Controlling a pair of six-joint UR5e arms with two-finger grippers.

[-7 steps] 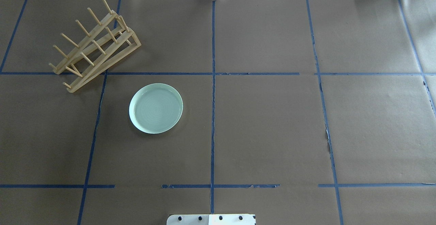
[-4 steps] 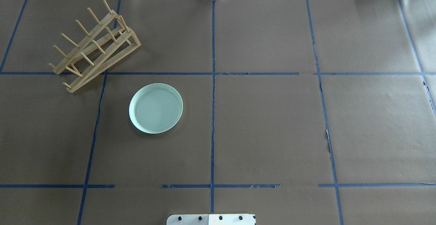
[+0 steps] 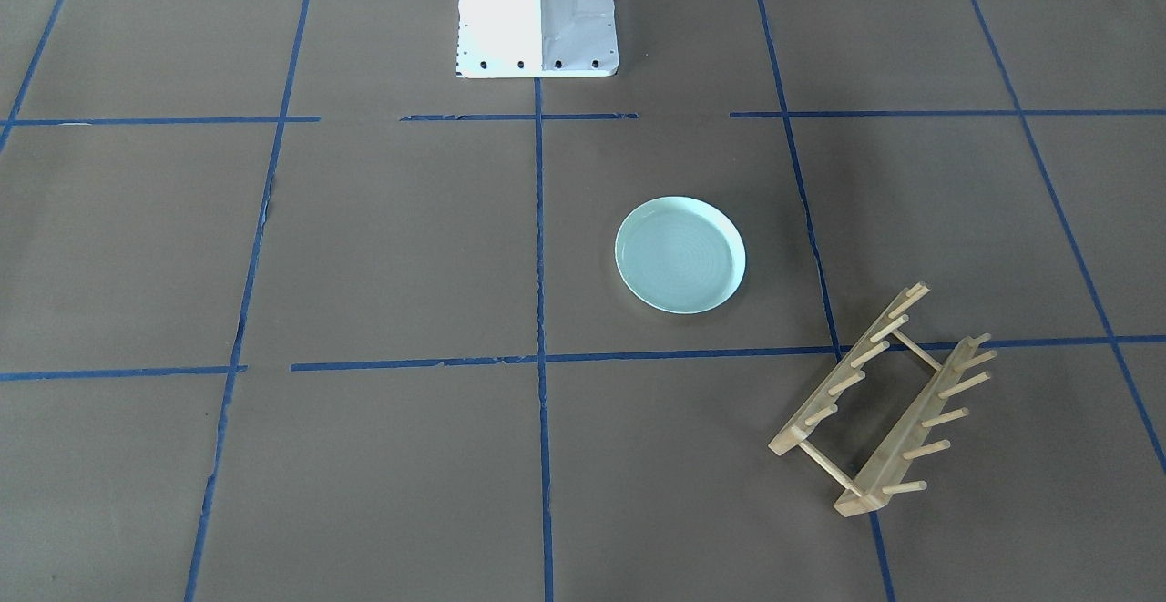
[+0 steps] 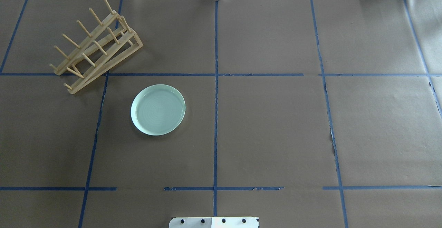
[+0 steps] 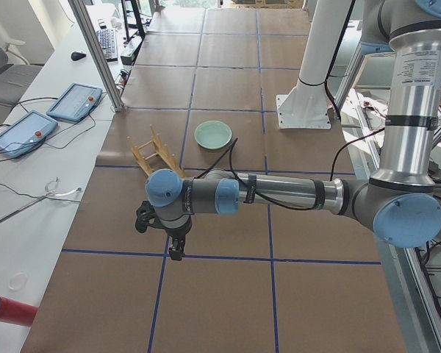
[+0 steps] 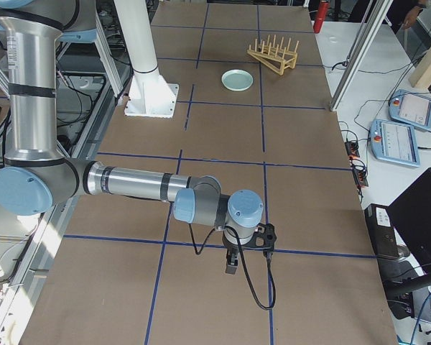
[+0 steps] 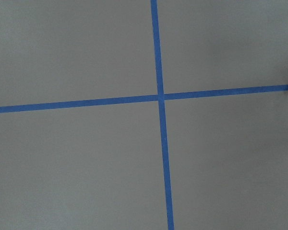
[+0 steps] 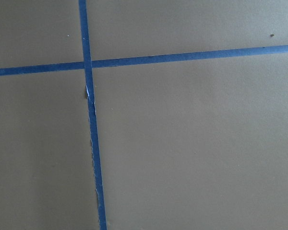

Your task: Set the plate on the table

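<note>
Plate: the round pale mint-green plate (image 4: 158,109) lay flat, rim up, on the large brown matte table (image 4: 276,135). It sat in the left half of the overhead view, inside one taped square and clear of the blue tape lines.
Neighbour: the light wooden peg rack (image 4: 96,45) stood near the plate, to its far left and apart from it. Nothing sat in its pegs.
Long axis: the plate had none, being round, so its rim offered the same edge from every side.
Left gripper: the left gripper (image 5: 176,250) hung pointing down over the table at the end of the near arm in the left-end view. The plate (image 5: 213,134) lay well apart from it, farther along the table and past the rack (image 5: 153,156). I could not tell whether its fingers were spread or pressed together.
Right gripper: the right gripper (image 6: 231,266) hung the same way near a tape line, with the plate (image 6: 238,79) far off at the other end. Its fingers could not be judged either.
Nearer arm: the left, judging by the half of the table where the plate lay.
Arm pose: each forearm stretched out roughly level above the table, with the wrist turned down. Both wrist cameras showed only bare table and crossed tape.
Stage: nothing held the plate, so the placing looked done.
</note>
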